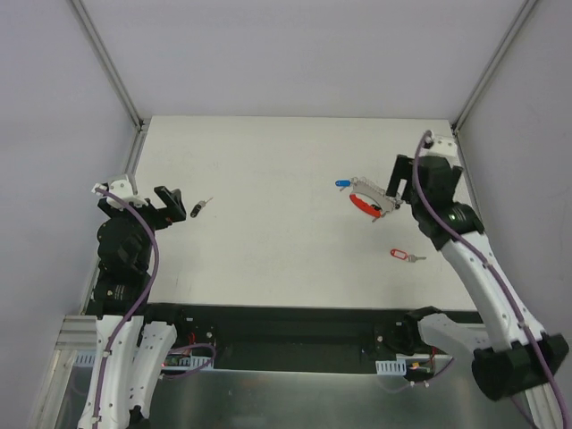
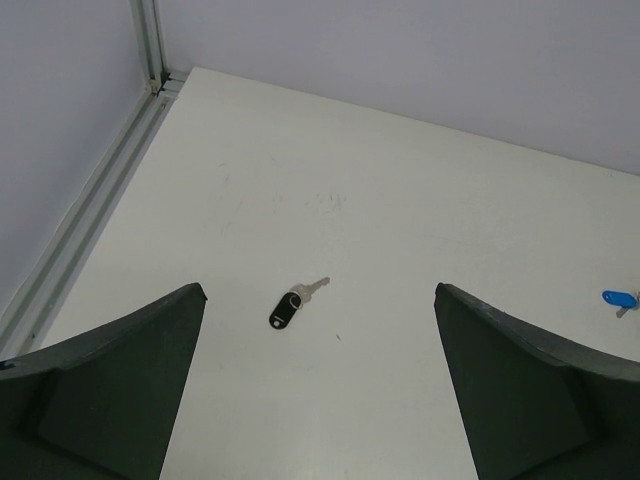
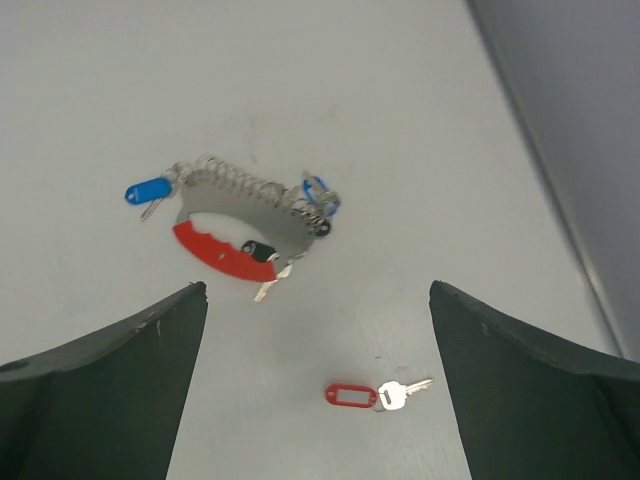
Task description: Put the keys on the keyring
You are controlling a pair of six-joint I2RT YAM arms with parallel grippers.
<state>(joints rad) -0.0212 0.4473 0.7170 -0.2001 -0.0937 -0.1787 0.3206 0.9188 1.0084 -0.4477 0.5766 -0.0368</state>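
Observation:
A black-headed key (image 1: 201, 208) (image 2: 288, 307) lies at the left of the white table, just beyond my open left gripper (image 1: 176, 206) (image 2: 318, 296). The keyring (image 1: 366, 202) (image 3: 235, 225), a silver chain with a red curved clip, lies at the right. A blue key (image 1: 342, 183) (image 3: 148, 190) sits at its chain end. A second small black-headed key (image 3: 258, 250) rests against the clip; I cannot tell if it is attached. The red-tag key (image 1: 405, 256) (image 3: 372, 395) lies loose on the table, clear of my open right gripper (image 1: 393, 189) (image 3: 318, 292), which hovers near the keyring.
Grey walls and aluminium rails (image 1: 136, 121) close in the table on the left, back and right. In the left wrist view the blue key (image 2: 620, 299) shows at the far right edge. The table's near edge (image 1: 286, 308) runs in front of the arm bases.

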